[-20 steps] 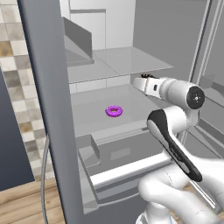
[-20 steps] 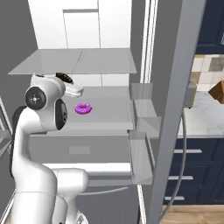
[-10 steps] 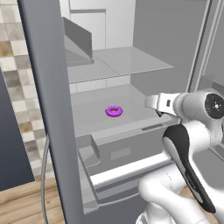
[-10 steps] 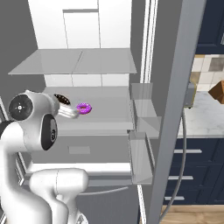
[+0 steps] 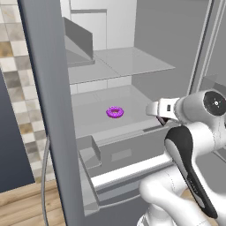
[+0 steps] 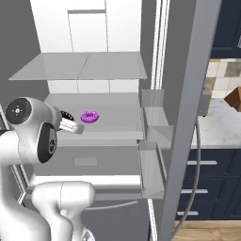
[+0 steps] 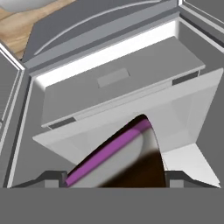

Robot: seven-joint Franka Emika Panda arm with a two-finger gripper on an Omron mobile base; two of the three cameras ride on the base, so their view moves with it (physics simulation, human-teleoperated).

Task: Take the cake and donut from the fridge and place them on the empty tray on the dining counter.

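The hand [image 7: 116, 178] pinches the cake [image 7: 131, 162] near the donut [image 5: 114, 112] in the fridge [image 5: 132, 57].

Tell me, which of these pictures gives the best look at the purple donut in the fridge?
The left base view: the donut lies whole and unblocked on the fridge shelf, ring hole visible. The right base view shows it too, close beside the robot's claw. In the hand view I cannot make out the donut for certain.
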